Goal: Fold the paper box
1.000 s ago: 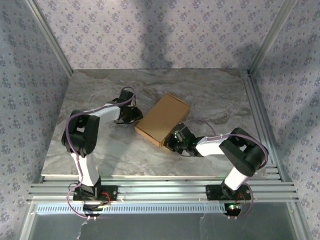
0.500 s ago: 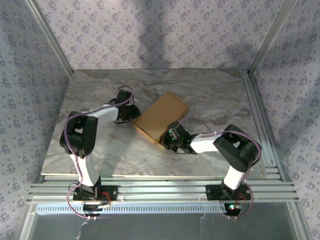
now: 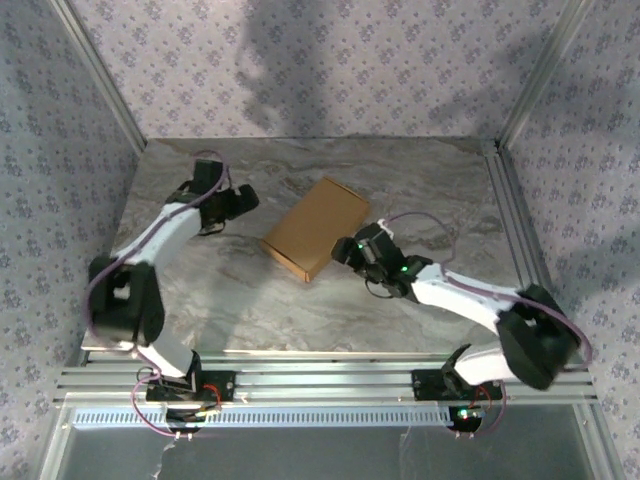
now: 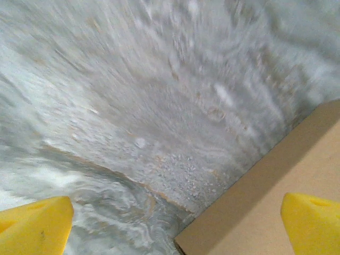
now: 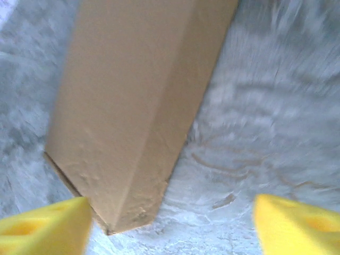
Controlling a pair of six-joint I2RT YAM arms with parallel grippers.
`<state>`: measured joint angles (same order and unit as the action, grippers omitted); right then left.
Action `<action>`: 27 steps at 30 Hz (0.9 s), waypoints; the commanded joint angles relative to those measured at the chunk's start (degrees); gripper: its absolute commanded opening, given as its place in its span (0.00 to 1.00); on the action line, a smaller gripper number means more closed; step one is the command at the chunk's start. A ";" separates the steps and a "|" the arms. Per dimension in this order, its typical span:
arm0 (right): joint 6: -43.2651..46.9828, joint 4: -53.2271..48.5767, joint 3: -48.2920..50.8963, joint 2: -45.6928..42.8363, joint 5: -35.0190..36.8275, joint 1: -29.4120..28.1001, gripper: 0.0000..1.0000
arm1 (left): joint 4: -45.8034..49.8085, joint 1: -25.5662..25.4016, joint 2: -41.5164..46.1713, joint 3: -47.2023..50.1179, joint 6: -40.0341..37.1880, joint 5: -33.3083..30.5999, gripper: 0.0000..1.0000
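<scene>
Box (image 3: 315, 228) is lying closed and flat near the middle of the marble table (image 3: 430, 190), turned diagonally. Left gripper (image 3: 240, 200) is hovering to the box's left, apart from it, jaws spread wide and holding nothing. In the left wrist view its yellow fingers (image 4: 34, 226) are sitting at the two lower corners, with bare table between them and the box's edge showing at lower right. Right gripper (image 3: 347, 248) is sitting just beside the box's near right edge, also spread wide and empty. In the right wrist view its fingers (image 5: 297, 223) are flanking the box's near corner without clamping it; contact is unclear.
</scene>
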<state>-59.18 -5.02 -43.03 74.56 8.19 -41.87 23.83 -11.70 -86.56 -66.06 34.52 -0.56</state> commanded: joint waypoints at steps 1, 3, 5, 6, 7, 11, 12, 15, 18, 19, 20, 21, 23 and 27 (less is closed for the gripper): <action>12.87 -13.83 -2.73 -7.56 9.38 3.41 0.99 | 0.01 -0.23 9.80 5.55 -2.30 -4.40 1.00; 16.77 -16.48 -2.65 -12.03 11.77 6.77 0.99 | -1.56 -0.25 15.31 9.85 -2.60 -5.53 1.00; 19.48 -18.26 -1.61 -16.56 16.54 9.02 0.99 | -3.24 0.02 20.45 14.66 -2.38 -6.07 1.00; 20.62 -18.85 -0.87 -18.96 20.36 9.79 0.99 | -4.18 0.06 23.00 17.14 -2.63 -6.74 1.00; 20.55 -19.97 -0.16 -20.66 25.11 10.05 0.99 | -4.94 -0.05 25.65 19.17 -3.37 -7.76 1.00; 21.64 -20.43 2.95 -24.21 34.11 13.75 0.99 | -2.04 -0.85 34.13 26.10 -0.70 -24.47 1.00; 22.33 -20.07 4.01 -24.58 34.10 15.46 0.99 | -1.65 -0.78 36.11 27.87 -2.19 -26.57 1.00; 30.85 -10.32 10.57 -25.84 31.66 19.63 0.99 | -8.38 -0.78 41.85 35.52 -10.61 -27.91 1.00; 44.89 9.51 19.96 -24.94 31.11 20.33 0.99 | -20.01 -0.71 46.15 43.10 -21.23 -24.31 1.00; 47.49 13.77 21.38 -23.89 31.74 20.73 0.99 | -25.97 -0.42 46.33 45.97 -23.40 -23.21 1.00; 47.42 10.35 19.98 -23.57 29.79 21.85 0.99 | -26.48 0.04 46.36 46.63 -25.02 -21.77 1.00; 50.29 10.78 19.07 -22.53 28.59 22.60 0.99 | -28.96 0.40 45.69 47.10 -26.47 -21.23 1.00; 53.38 13.20 19.12 -19.94 27.30 23.48 0.99 | -33.32 1.68 43.31 48.13 -28.28 -19.63 1.00; 55.26 20.42 21.49 -15.71 22.33 28.04 0.99 | -41.32 5.11 34.82 48.48 -29.33 -15.19 1.00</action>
<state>-9.43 6.57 -22.59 57.12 34.04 -16.29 -5.98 -8.54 -48.36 -17.43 9.34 -19.64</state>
